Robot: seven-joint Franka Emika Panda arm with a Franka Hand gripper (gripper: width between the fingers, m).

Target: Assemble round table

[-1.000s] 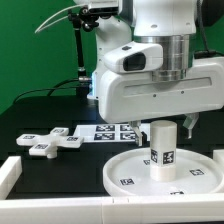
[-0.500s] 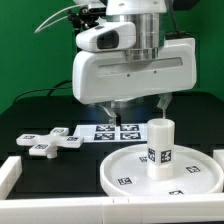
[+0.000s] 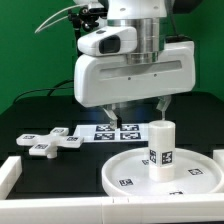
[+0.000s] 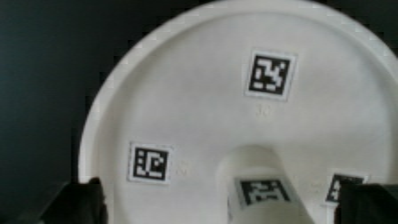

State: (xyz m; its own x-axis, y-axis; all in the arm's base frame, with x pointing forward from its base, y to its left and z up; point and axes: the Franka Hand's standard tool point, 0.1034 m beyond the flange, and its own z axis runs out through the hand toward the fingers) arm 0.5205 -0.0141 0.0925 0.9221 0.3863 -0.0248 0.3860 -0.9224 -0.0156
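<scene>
Nearest to the camera in the exterior view is a low white wall (image 3: 12, 176), and just behind it, on the exterior view's right, the round disc (image 3: 128, 168) lies flat on the black table (image 3: 40, 118) with its rim up. The short post (image 3: 162, 150) stands upright on the disc, approx. at its middle. The wrist view shows the same disc (image 4: 205, 95) from above w/ its tags, and the post foot is blurred there, so I cannot tell if the post is fully seated. Further back, on the exterior view's left, the cross-shaped foot piece (image 3: 45, 142) lies flat and well apart from the disc. Behind that is the marker board (image 3: 112, 131). Above the disc hangs the gripper (image 3: 138, 108), its jaws spread wide and pinching nothing, near the post but not touching it. So the step in hand is prob. between parts – post done, foot not yet taken. The next move, I think, calls for travel to the foot piece, a grasp on one arm of the cross, then a lift and a centred placing on the post top – alignment is the delicate part.
</scene>
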